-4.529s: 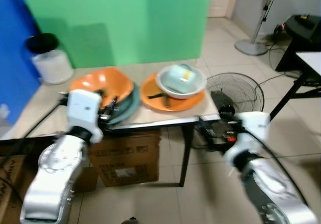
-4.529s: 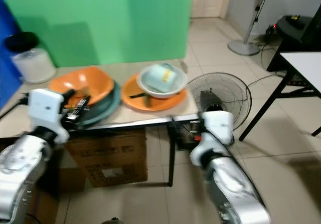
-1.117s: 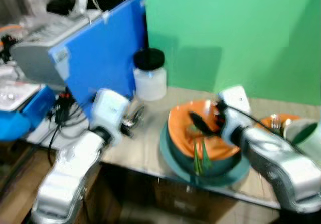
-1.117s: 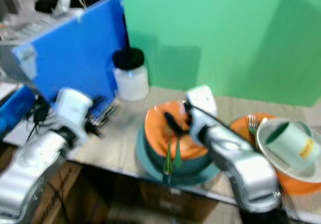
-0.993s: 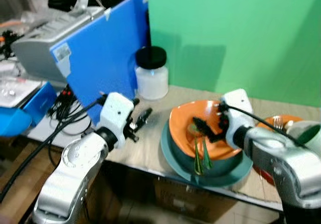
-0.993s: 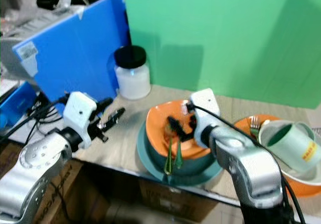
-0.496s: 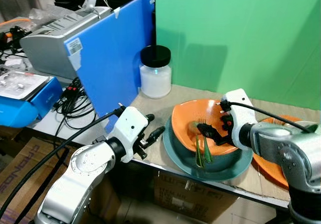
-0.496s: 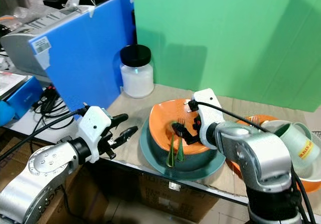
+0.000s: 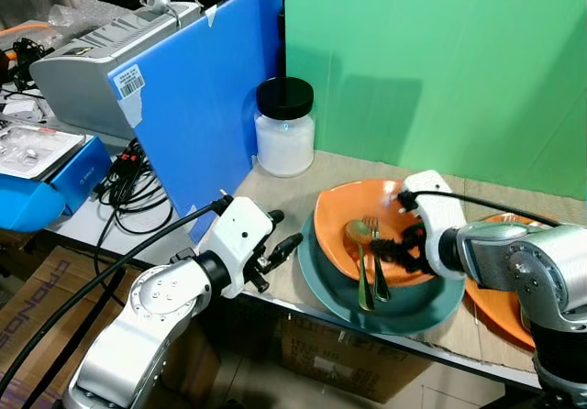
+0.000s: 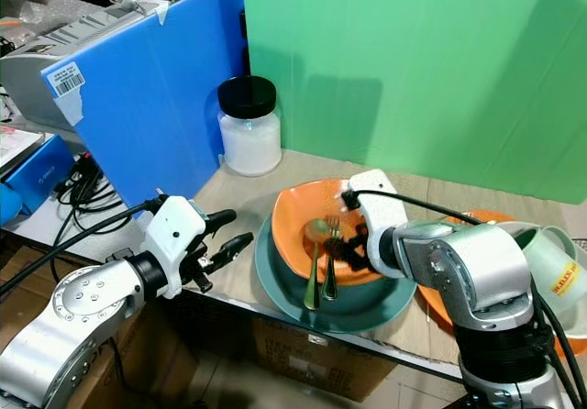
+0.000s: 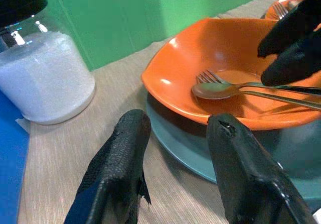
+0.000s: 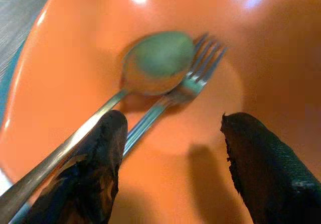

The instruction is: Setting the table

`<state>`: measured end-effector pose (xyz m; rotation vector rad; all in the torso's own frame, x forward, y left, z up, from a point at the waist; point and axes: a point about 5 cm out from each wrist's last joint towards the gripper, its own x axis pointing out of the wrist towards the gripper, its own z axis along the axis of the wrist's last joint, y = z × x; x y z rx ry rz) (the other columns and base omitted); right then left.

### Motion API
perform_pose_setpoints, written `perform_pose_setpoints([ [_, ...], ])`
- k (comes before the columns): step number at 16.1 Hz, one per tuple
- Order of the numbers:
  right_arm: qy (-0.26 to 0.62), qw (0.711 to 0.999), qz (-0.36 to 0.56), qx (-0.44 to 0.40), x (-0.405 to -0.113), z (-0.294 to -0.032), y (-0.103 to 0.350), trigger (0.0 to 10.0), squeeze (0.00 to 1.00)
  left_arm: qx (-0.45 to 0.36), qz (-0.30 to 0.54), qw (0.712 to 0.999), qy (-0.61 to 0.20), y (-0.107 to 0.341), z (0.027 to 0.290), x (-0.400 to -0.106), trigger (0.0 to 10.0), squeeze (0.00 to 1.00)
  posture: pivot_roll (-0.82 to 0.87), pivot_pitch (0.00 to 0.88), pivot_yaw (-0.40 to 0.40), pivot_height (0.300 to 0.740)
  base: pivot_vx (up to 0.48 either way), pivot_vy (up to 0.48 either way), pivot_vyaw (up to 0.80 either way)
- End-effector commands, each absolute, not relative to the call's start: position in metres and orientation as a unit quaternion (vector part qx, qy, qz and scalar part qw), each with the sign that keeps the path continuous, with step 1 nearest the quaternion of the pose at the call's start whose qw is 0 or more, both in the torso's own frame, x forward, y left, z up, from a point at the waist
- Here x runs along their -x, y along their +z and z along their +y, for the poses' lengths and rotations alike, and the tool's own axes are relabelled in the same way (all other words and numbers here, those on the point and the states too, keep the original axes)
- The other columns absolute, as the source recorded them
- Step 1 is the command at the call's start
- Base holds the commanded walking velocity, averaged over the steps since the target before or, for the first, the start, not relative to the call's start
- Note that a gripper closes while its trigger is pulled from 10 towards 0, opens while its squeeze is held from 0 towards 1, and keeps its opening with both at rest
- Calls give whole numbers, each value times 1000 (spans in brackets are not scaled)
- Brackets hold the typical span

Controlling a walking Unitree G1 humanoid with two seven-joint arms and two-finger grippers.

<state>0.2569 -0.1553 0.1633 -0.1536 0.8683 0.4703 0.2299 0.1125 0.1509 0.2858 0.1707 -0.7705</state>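
Note:
An orange bowl (image 9: 348, 209) sits on a teal plate (image 9: 404, 310) near the table's front edge. A spoon (image 9: 357, 235) and a fork (image 9: 371, 226) lie side by side in the bowl, their silver handles running over its near rim. My right gripper (image 9: 396, 247) is inside the bowl, open, one finger over the fork's handle and the other off to the right over the empty bowl, gripping neither piece. My left gripper (image 9: 285, 227) hovers open just left of the plate, holding nothing.
A white-filled jar (image 9: 285, 127) with a black lid stands behind the bowl, beside a blue board (image 9: 202, 106). An orange plate (image 9: 491, 290) carrying a white bowl and green cup (image 10: 550, 262) sits at right. Cables (image 9: 128, 175) hang at left.
The view swung left along the table since the oldest frames. In the last half second my right gripper shifted slightly along the cutlery, uncovering the spoon and fork heads. The left gripper barely moved.

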Motion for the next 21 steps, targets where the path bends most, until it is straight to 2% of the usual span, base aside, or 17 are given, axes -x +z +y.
perform_pose_setpoints([
  [1,235,872,423,71,-255,-154,162,9412,0,-144,81,910,-379,151,111,-229,10000,0,54,0,-6,740,0,0,0],
  [3,235,872,425,66,-255,-154,161,10000,0,-145,81,910,-380,151,111,-229,10000,0,52,0,-7,740,0,0,0],
  [7,221,864,447,67,-259,-154,152,10000,0,-144,86,901,-401,150,107,-225,10000,0,57,0,-11,740,0,0,0],
  [12,215,854,468,72,-264,-151,143,10000,0,-128,100,869,-467,150,97,-212,10000,0,60,0,-12,740,0,0,0],
  [14,213,854,469,74,-266,-152,143,9804,0,-128,103,865,-474,151,97,-210,10000,0,61,0,-12,740,0,0,0],
  [15,212,854,470,75,-267,-152,143,8471,0,-127,107,861,-481,151,97,-208,10000,0,61,0,-13,740,0,0,0],
  [16,212,854,470,76,-268,-153,143,7686,0,-128,107,860,-482,151,97,-209,10000,0,61,0,-13,740,0,0,0],
  [17,211,854,469,76,-269,-153,144,5255,0,-129,106,861,-480,152,97,-209,10000,0,61,0,-14,740,0,0,0],
  [19,209,856,467,76,-271,-153,144,3059,0,-130,106,861,-480,152,98,-210,10000,0,61,0,-14,740,0,0,0],
  [20,209,856,467,75,-272,-153,145,1176,0,-130,106,861,-480,152,98,-210,10000,0,61,0,-14,740,0,0,0],
  [21,209,856,466,76,-272,-153,145,0,0,-131,106,861,-479,152,98,-211,10000,0,61,0,-14,740,0,0,0],
])
